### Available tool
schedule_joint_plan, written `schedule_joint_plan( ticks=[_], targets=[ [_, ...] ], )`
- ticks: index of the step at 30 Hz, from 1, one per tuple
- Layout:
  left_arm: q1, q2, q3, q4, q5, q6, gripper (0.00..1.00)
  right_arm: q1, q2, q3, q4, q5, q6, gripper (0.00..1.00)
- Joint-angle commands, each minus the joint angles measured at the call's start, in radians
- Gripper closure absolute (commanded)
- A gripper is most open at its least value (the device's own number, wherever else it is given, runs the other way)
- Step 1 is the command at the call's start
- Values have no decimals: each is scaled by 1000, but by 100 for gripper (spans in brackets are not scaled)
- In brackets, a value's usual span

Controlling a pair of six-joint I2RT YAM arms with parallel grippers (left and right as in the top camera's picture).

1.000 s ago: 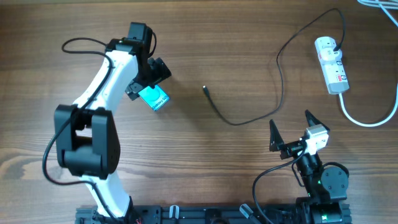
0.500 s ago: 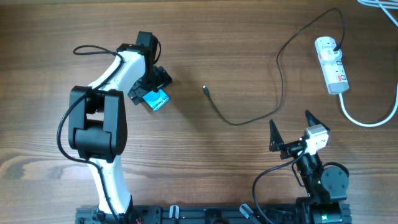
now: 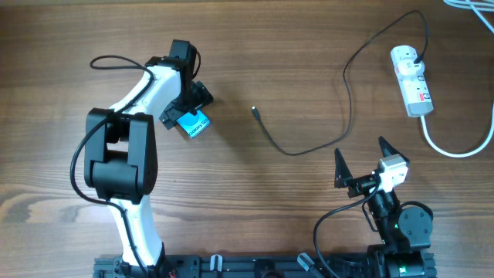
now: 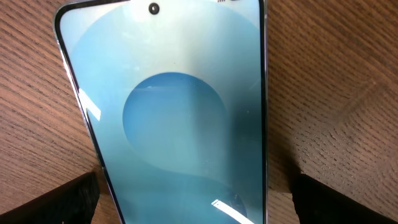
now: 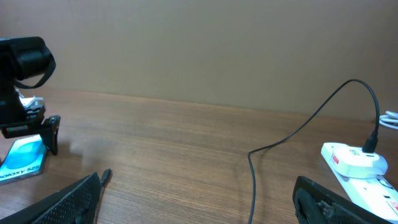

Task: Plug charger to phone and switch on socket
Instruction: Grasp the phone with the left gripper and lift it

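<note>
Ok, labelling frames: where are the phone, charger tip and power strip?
phone [image 4: 180, 124], left wrist view, screen centre.
charger tip [image 3: 255, 112], overhead view, connector end.
power strip [image 3: 412, 86], overhead view, white body.

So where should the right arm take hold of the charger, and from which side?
Grip the charger just behind its connector tip, probably from above, jaws across the cable. That end lies flat on the table with bare wood on both sides, and gripping close behind leaves the tip free for the phone.
</note>
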Motion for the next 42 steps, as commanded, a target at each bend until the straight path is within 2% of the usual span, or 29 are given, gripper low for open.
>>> schedule_joint_plan(
  ticks=[1, 42],
  targets=[
    [1, 40, -38, 22, 6, -12, 0, -3, 0, -1, 2, 14, -14, 0],
    [2, 40, -38, 88, 6, -10, 0, -3, 0, -1, 2, 14, -13, 0]
  ],
)
